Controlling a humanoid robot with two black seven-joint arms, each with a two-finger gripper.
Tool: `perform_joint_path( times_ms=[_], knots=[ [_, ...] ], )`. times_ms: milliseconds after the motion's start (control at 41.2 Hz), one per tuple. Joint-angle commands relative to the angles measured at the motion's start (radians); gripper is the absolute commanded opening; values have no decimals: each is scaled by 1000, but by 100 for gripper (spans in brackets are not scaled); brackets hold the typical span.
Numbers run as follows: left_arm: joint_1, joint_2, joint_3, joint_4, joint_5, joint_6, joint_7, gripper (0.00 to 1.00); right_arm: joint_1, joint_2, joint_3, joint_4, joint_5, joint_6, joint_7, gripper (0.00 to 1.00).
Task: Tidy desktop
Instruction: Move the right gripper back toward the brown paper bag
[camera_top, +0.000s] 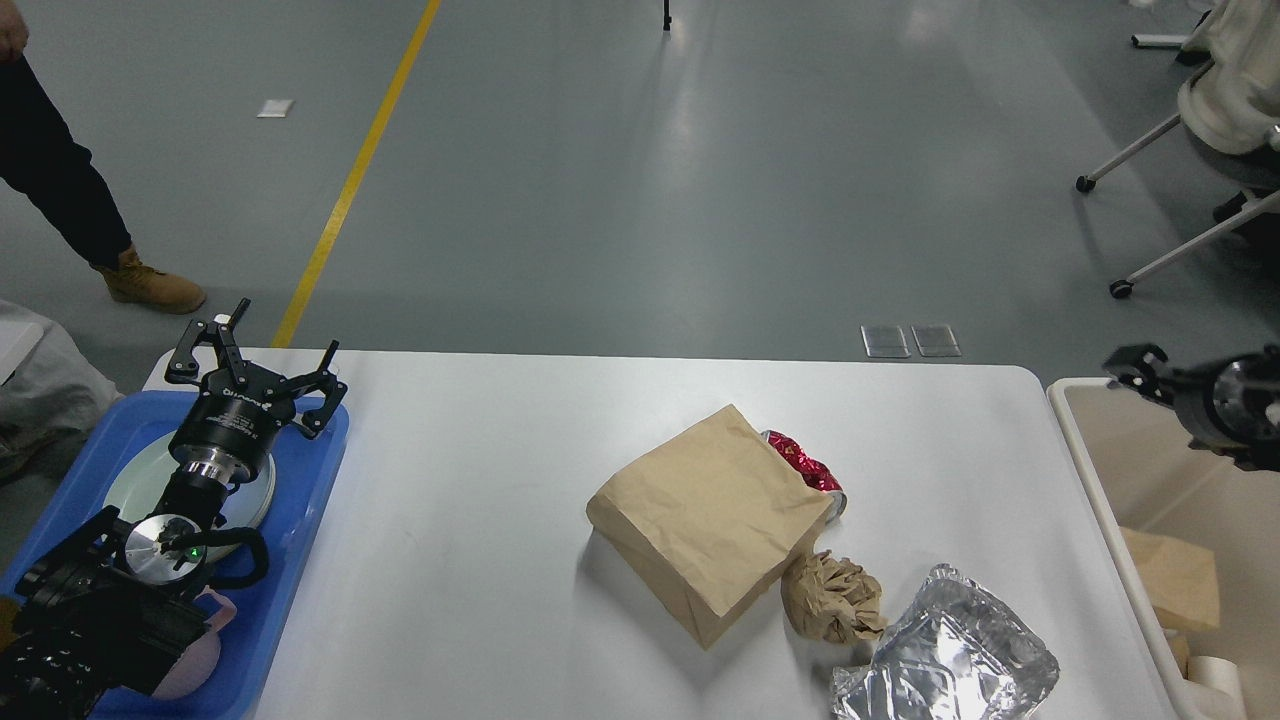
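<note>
The white desktop carries a brown paper bag, a red can lying half behind the bag, a crumpled brown paper ball and a crushed foil container. My left gripper is open and empty above the blue tray at the left edge. My right gripper comes in at the right edge above the left rim of the beige bin. It is seen end-on and dark, with nothing visible in it.
The blue tray holds a white plate and a pink mug under my left arm. The bin holds a brown paper piece and a white cup. A person's leg stands beyond the far left corner. Wheeled chairs stand far right.
</note>
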Motion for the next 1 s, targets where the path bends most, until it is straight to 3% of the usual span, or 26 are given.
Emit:
perform_joint_path(
  times_ms=[0,49,170,291,413,583,753,971],
  knots=[
    [0,1,0,-1,0,0,0,96,263,46,-68,188,1,124,-3,100],
    [0,-1,0,-1,0,-1,0,96,334,58,-73,225,1,186,-3,100],
    [0,-1,0,-1,0,-1,0,96,515,153,-96,262,10,484,-4,100],
    [0,1,0,-1,0,-1,0,96,564,223,-99,261,10,608,-4,100],
    [0,1,0,-1,0,-1,0,96,535,243,-79,258,10,583,-4,100],
    [0,-1,0,1,0,0,0,96,215,250,94,224,12,376,-4,100],
    [0,1,0,-1,0,-1,0,96,-3,256,215,176,12,235,-6,100],
    [0,-1,0,-1,0,-1,0,96,-164,302,338,95,10,167,-7,100]
  ],
)
